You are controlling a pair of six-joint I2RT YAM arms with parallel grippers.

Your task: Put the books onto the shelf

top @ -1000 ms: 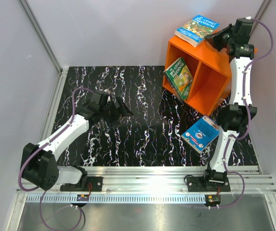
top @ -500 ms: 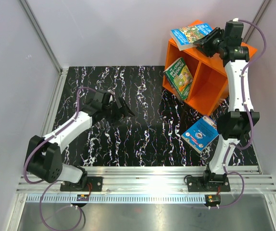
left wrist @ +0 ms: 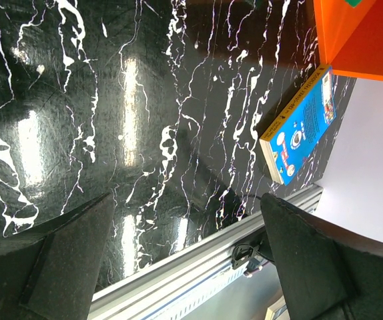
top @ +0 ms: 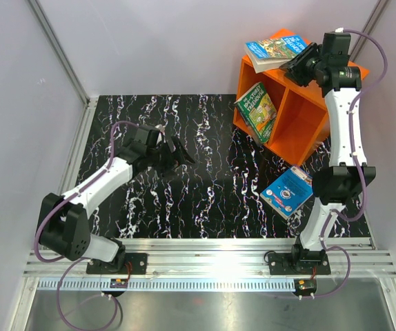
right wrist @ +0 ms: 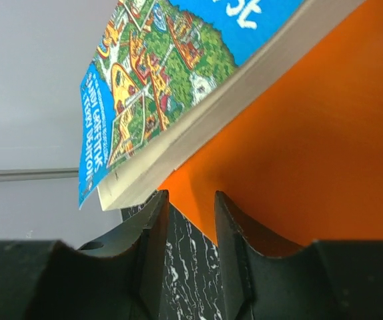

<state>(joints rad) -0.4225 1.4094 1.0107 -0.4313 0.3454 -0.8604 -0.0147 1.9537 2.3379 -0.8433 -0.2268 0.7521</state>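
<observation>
- The blue-and-green illustrated paperback (top: 274,52) lies flat on the roof of the bright orange box shelf (top: 301,127). 1 corner juts past the edge, and the book is in neither of the 2 compartments.
- Judged step: bring the right gripper (right wrist: 188,200) to that book's overhanging edge and push the book further onto the roof. Keep the push level, so no finger tips the book off.
- That gripper's jaws stand narrowly apart and hold nothing. The book's page edge sits just above them; contact is unclear.
- The left gripper (left wrist: 185,200) hovers wide and empty over the black marbled tabletop (top: 205,138). A blue paperback with a round emblem (top: 288,192) lies near the right arm.
</observation>
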